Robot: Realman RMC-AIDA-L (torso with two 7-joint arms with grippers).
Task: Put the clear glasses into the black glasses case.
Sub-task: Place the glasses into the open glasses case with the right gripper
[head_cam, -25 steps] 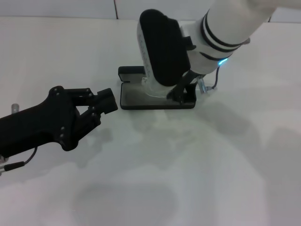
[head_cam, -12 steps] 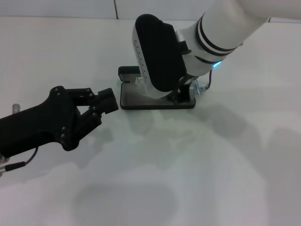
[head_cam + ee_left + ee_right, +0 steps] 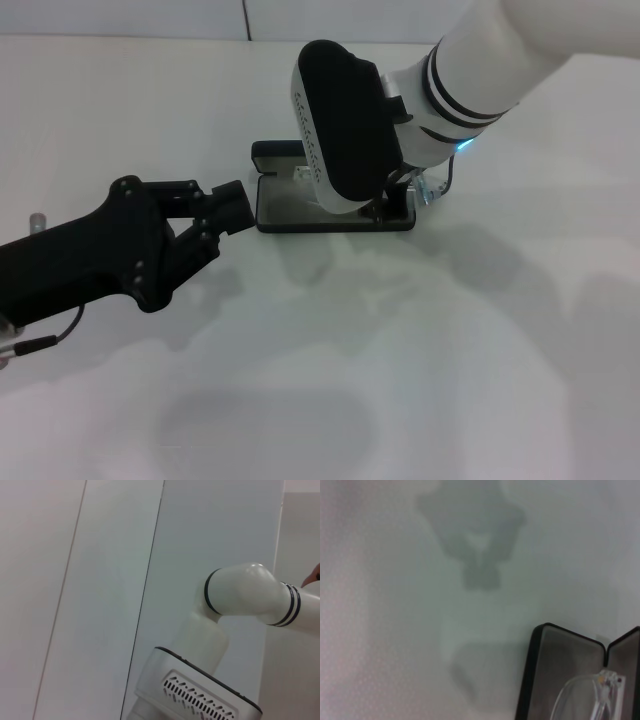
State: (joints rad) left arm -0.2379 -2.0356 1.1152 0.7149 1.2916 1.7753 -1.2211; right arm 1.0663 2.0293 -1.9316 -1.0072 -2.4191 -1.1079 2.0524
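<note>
We cannot tell how the right gripper [image 3: 385, 208] holds its fingers; its body hides them over the black glasses case [image 3: 285, 208], which lies open on the table [image 3: 420, 340]. The right wrist view shows the clear glasses [image 3: 587, 695] above the case. The left gripper [image 3: 232, 208], fingers close together, hangs beside the case's left end.

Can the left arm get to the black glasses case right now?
Probably yes at its near end: the left gripper hovers just beside the open black glasses case with bare table between. The right arm covers most of the rest.
</note>
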